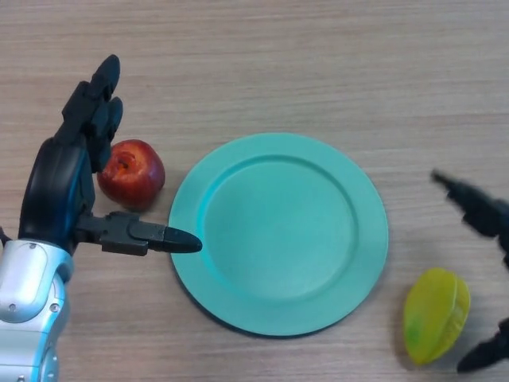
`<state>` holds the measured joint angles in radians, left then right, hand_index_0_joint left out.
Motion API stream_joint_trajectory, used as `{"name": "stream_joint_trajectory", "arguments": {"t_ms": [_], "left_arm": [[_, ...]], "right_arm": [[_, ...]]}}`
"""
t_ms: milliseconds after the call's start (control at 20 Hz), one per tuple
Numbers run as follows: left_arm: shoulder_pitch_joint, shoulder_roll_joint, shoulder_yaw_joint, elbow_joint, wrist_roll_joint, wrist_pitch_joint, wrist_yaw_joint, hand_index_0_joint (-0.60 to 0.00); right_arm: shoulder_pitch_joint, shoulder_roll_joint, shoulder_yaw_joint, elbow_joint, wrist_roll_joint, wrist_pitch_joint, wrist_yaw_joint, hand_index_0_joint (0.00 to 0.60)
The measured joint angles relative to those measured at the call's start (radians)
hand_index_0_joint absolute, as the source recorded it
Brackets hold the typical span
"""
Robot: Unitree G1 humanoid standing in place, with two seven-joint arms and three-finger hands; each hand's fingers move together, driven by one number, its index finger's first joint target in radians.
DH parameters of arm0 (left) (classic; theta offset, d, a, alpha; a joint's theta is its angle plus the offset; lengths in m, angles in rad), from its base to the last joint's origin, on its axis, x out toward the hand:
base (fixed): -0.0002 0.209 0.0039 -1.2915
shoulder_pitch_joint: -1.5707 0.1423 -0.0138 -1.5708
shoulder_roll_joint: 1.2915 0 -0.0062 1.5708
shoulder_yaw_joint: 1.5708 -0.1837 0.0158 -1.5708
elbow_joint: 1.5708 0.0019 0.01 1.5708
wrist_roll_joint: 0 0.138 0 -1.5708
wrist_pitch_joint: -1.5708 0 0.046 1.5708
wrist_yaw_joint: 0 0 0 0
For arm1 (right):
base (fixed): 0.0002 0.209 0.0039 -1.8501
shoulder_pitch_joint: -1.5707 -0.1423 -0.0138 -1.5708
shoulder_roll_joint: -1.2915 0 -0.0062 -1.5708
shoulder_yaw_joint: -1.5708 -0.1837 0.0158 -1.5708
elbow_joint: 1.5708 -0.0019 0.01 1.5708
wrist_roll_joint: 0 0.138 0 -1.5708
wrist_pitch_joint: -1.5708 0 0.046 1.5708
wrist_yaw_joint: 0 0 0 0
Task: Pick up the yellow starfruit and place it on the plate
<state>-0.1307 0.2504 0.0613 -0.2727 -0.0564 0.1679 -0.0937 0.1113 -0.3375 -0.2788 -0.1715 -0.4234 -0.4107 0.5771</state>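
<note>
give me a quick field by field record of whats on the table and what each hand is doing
plate: teal plate, centre of table, nothing on it
starfruit: yellow starfruit, on the table right of the plate, not yet lifted
apple: red apple, left of the plate
left hand: left hand open, beside the apple, thumb pointing at the plate rim
right hand: right hand open, over the table beside the starfruit, not gripping it

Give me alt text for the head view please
A round teal plate lies mid-table on pale wood; a yellow starfruit lies at its right, near the open fingers of the right hand. The open left hand hovers beside a red apple.
</note>
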Motion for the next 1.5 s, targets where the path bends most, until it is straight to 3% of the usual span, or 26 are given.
{"name": "stream_joint_trajectory", "arguments": {"t_ms": [100,150,300,400,550,600,1000,1050,1100,1250,1300,1400,1500], "left_arm": [[0.003,0.0,0.0,-0.002,0.0,0.0,0.0,0.0],[0.008,0.0,0.0,-0.01,-0.001,0.0,0.0,0.0],[0.021,0.0,0.003,-0.065,-0.003,0.003,0.0,0.0],[0.025,0.0,0.003,-0.076,-0.003,0.007,0.011,0.0],[0.034,-0.001,0.003,-0.119,-0.003,0.016,0.01,0.0],[0.041,-0.001,0.004,-0.124,-0.004,0.017,0.01,0.0],[0.076,-0.004,0.015,-0.124,-0.002,0.026,0.01,0.0],[0.076,-0.004,0.016,-0.124,-0.002,0.026,0.01,0.0],[0.076,-0.004,0.019,-0.123,-0.002,0.026,0.01,0.0],[0.075,-0.004,0.026,-0.121,-0.003,0.026,0.01,0.0],[0.066,-0.002,0.027,-0.121,-0.003,0.045,0.01,0.0],[0.059,0.001,0.027,-0.114,-0.003,0.048,0.01,0.0],[0.058,0.004,0.028,-0.085,-0.003,0.048,0.01,0.0]], "right_arm": [[0.001,-0.018,-0.004,0.005,-0.043,-0.057,0.094,0.0],[0.002,-0.018,-0.004,0.013,-0.044,-0.074,0.103,0.0],[-0.008,-0.024,-0.006,0.112,-0.204,-0.22,0.078,0.0],[-0.019,-0.037,0.009,0.157,-0.241,-0.221,0.05,0.0],[-0.042,-0.046,0.013,0.173,-0.24,-0.222,-0.004,0.0],[-0.056,-0.052,0.024,0.211,-0.242,-0.244,-0.057,0.0],[-0.093,-0.056,0.128,0.292,-0.242,-0.248,-0.092,0.0],[-0.094,-0.056,0.132,0.307,-0.242,-0.248,-0.092,0.05],[-0.096,-0.056,0.132,0.323,-0.242,-0.242,-0.092,0.199],[-0.11,-0.056,0.133,0.358,-0.246,-0.247,-0.12,0.553],[-0.123,-0.06,0.138,0.365,-0.281,-0.247,-0.18,0.6],[-0.142,-0.085,0.141,0.388,-0.359,-0.261,-0.287,0.6],[-0.151,-0.085,0.141,0.388,-0.353,-0.201,-0.306,0.6]]}}
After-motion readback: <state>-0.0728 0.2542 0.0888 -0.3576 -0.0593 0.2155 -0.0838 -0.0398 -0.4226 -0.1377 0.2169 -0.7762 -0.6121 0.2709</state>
